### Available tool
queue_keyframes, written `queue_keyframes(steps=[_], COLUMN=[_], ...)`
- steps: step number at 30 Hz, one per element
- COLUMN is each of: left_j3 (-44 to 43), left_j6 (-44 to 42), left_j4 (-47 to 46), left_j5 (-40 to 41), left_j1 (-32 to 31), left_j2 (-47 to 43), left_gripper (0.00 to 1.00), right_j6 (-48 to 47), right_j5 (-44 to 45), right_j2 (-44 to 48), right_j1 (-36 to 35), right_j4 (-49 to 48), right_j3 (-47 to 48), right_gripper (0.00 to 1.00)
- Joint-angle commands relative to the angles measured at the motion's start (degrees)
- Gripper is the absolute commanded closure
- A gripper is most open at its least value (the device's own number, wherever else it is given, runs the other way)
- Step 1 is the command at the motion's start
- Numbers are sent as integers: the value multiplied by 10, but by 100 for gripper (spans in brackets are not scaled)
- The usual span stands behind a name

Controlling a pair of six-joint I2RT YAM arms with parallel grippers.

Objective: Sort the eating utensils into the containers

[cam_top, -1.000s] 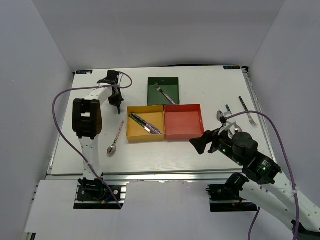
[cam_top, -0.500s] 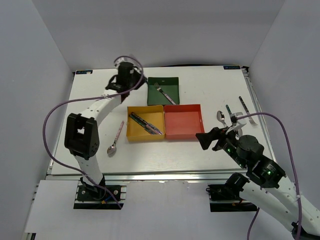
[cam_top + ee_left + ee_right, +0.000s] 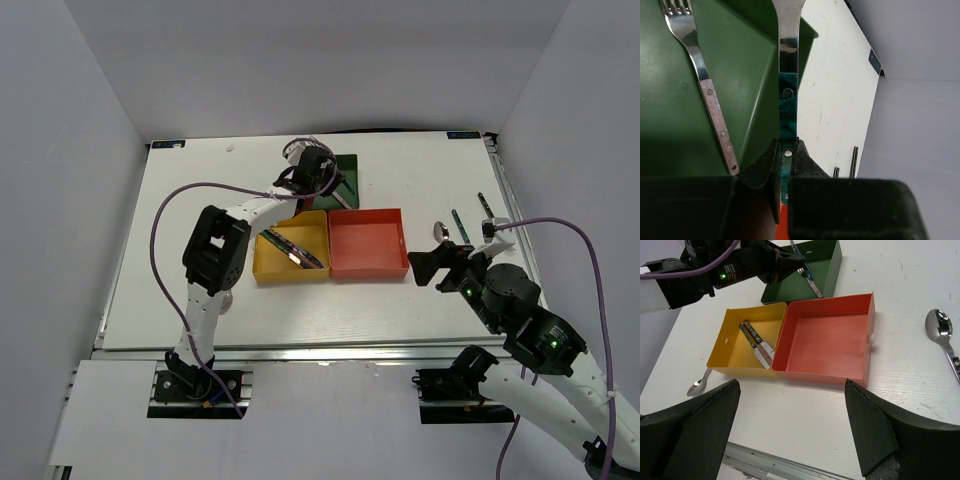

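Note:
My left gripper [image 3: 322,182] is shut on a teal-handled utensil [image 3: 787,100] and holds it over the dark green tray [image 3: 348,196], its silver head pointing past the tray's far rim. A pink-handled fork [image 3: 705,85] lies in that green tray [image 3: 670,115]. The yellow-orange tray [image 3: 272,266] holds three knives [image 3: 296,251]. The red tray [image 3: 367,245] shows nothing inside. My right gripper [image 3: 430,266] is open and empty, near the red tray's right front corner [image 3: 791,385].
A spoon [image 3: 940,325] lies on the table right of the red tray, with two more slim utensils [image 3: 458,222] beyond it near the right edge. Another spoon [image 3: 699,385] lies left of the yellow tray's front.
My left arm has swung from the table's far left across to the green tray. My right gripper has shifted a little to the right.

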State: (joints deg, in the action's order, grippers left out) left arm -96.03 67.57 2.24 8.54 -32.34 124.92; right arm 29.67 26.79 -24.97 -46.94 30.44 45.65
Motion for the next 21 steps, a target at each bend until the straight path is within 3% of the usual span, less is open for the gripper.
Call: queue_keyframes(steps=[1, 4, 9, 12, 16, 21], left_j3=[-2, -6, -19, -6, 22, 9], left_j6=[24, 18, 5, 8, 11, -53], left_j4=[-49, -39, -8, -13, -37, 4], left_j5=[33, 38, 43, 35, 22, 24], left_j1=[-4, -5, -5, -5, -9, -19], left_j2=[-30, -26, -26, -35, -63, -125], left_gripper=[100, 96, 53, 54, 41, 35], right_j6=[-1, -5, -10, -11, -15, -36], right_j5=[20, 15, 6, 9, 12, 31], right_j2=[2, 1, -3, -10, -26, -67], right_j1=[0, 0, 0, 0, 0, 0], right_j4=[6, 5, -5, -8, -15, -26], right_j3=[20, 15, 9, 8, 8, 21], right_gripper=[11, 11, 11, 11, 11, 11])
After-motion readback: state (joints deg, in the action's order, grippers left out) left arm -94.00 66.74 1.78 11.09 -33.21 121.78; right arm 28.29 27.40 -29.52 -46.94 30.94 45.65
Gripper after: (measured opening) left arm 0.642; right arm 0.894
